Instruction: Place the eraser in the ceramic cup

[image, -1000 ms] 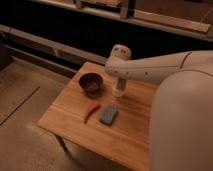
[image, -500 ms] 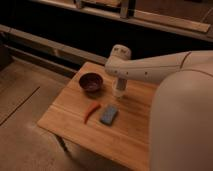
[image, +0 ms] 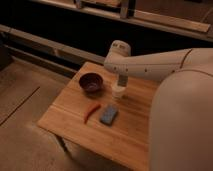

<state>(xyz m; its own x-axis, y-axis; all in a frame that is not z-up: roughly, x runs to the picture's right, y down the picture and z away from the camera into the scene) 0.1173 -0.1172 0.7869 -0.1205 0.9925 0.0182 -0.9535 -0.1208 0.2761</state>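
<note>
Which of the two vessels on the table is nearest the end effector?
The small white ceramic cup, right under the end effector; the wider reddish-brown bowl sits apart, beside it.

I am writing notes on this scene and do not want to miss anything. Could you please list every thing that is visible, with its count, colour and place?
table: one, light wood, middle of the view.
bowl: one, dark reddish-brown, far left part of the table.
ceramic cup: one, white, on the table just right of the bowl.
eraser: one, blue-grey, lying flat on the table, nearer the camera than the cup.
chili-like thing: one, red, long and curved, just left of the eraser.
arm: one, white, reaching in from the right over the table.
gripper: one, pale, shut, pointing down right above the cup; nothing visible in it.
</note>
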